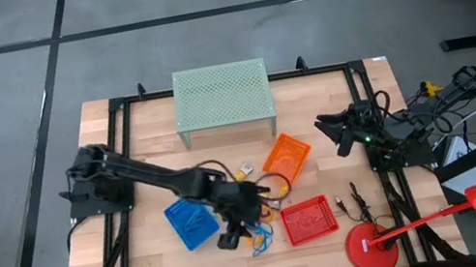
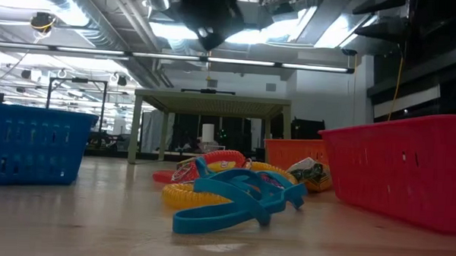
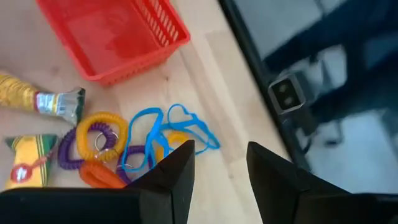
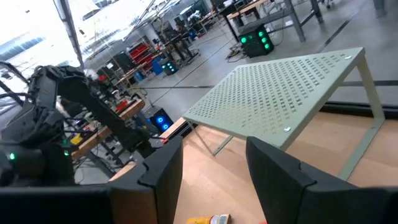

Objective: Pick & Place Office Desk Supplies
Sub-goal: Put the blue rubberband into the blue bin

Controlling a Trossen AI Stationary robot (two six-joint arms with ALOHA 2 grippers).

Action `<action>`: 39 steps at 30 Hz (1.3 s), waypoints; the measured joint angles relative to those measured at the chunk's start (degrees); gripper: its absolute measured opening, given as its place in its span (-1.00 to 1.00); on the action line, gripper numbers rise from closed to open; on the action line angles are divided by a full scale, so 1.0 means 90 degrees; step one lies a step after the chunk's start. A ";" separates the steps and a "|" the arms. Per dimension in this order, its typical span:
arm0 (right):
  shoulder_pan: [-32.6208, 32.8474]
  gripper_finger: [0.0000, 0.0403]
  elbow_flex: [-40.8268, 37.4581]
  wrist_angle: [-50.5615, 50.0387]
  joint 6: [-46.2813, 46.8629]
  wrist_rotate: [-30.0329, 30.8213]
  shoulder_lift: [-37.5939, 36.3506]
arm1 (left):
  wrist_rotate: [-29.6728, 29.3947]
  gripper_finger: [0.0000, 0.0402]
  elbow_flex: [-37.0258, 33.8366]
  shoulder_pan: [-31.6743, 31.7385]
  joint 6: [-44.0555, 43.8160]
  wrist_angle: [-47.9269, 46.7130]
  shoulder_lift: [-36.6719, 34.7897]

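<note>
Three baskets point(image 1: 309, 219), apparently two blue loops point(image 3: 168, 134)

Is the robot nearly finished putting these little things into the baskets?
Hardly started, it seems. The red basket looks empty, and the blue loops, coiled rings and small packets lie loose on the table. The left gripper hangs over the pile, fingers apart, holding nothing. The right gripper waits aside.

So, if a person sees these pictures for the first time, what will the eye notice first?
Probably the three small plastic baskets, blue, orange and red, bright on the pale wooden table. Between them lies a tangle of thin blue, yellow and orange loops, with the left arm's open claw just above it. At the table's far edge stands a pale green perforated metal stand.
</note>
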 joint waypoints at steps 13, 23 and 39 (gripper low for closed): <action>0.0002 -0.12 0.0000 -0.0041 -0.0149 -0.1110 0.0106 | -0.1700 -0.30 0.2276 -0.0706 0.0119 -0.1399 0.2169; 0.0002 -0.11 0.0000 -0.0052 -0.0197 -0.1417 0.0109 | -0.1285 -0.30 0.3056 -0.0730 0.0122 -0.2308 0.2982; 0.0000 -0.11 0.0000 -0.0095 -0.0193 -0.1391 0.0265 | -0.0829 -0.30 0.3051 -0.0984 0.0013 -0.2284 0.3126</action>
